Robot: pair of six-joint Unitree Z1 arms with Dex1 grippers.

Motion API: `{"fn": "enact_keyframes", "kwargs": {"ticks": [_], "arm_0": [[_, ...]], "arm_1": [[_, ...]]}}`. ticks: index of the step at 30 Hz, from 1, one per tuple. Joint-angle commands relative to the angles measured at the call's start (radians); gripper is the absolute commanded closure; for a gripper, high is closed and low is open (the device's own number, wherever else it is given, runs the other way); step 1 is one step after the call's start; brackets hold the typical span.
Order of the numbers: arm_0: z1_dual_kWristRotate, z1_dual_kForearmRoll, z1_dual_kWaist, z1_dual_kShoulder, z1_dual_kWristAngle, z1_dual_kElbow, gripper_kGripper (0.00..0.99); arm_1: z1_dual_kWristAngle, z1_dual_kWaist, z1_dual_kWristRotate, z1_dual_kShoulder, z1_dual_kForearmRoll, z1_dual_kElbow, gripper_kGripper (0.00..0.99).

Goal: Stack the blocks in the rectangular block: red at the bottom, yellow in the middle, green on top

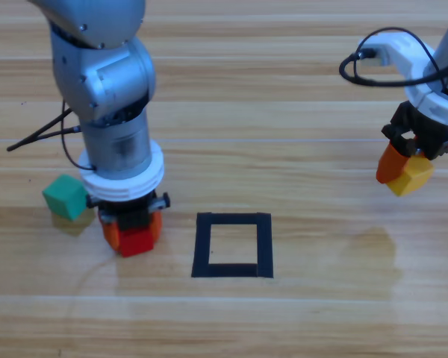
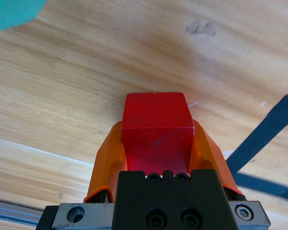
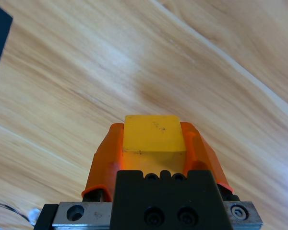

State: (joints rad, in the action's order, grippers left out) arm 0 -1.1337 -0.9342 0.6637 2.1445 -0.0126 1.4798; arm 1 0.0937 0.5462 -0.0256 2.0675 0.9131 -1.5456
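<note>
From above, the left gripper point(image 1: 132, 237) clenches the red cube point(image 1: 137, 240) low over the table, just left of the black tape rectangle point(image 1: 232, 245), whose inside is bare. The teal-green cube point(image 1: 66, 197) rests near the table's left edge. The right gripper point(image 1: 404, 170) grasps the yellow cube point(image 1: 411, 174) toward the right edge, seemingly raised.

The left wrist view shows the red cube point(image 2: 156, 129) pinched between both jaws, tape lines at the right.

The right wrist view shows the yellow cube point(image 3: 153, 134) likewise pinched.

Red placement seems in hand; next, carry it over the rectangle, lower and release.
</note>
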Motion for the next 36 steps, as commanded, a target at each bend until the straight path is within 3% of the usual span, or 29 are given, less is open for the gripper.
{"fn": "enact_keyframes", "kwargs": {"ticks": [1,6,11,16,29,36], "arm_0": [[0.152,-0.009,0.007,-0.006,0.008,0.019,0.915],[0.235,-0.069,0.116,0.087,0.011,0.160,0.915],[0.255,-0.063,0.171,0.109,0.020,0.197,0.915],[0.269,-0.063,0.191,0.115,0.028,0.229,0.912],[0.235,-0.075,0.203,0.149,0.036,0.275,0.903],[0.232,-0.155,0.221,0.221,0.036,0.407,0.896]], "arm_1": [[0.067,-0.003,0.161,-0.064,-0.010,0.048,0.910],[-0.038,0.087,0.420,-0.098,0.009,0.052,0.910],[-0.042,0.147,0.587,-0.130,0.058,0.055,0.910],[-0.003,0.158,0.650,-0.133,0.067,0.050,0.909],[0.001,0.187,0.671,-0.107,0.069,0.038,0.910],[0.003,0.187,0.673,-0.090,0.067,0.033,0.909]]}}
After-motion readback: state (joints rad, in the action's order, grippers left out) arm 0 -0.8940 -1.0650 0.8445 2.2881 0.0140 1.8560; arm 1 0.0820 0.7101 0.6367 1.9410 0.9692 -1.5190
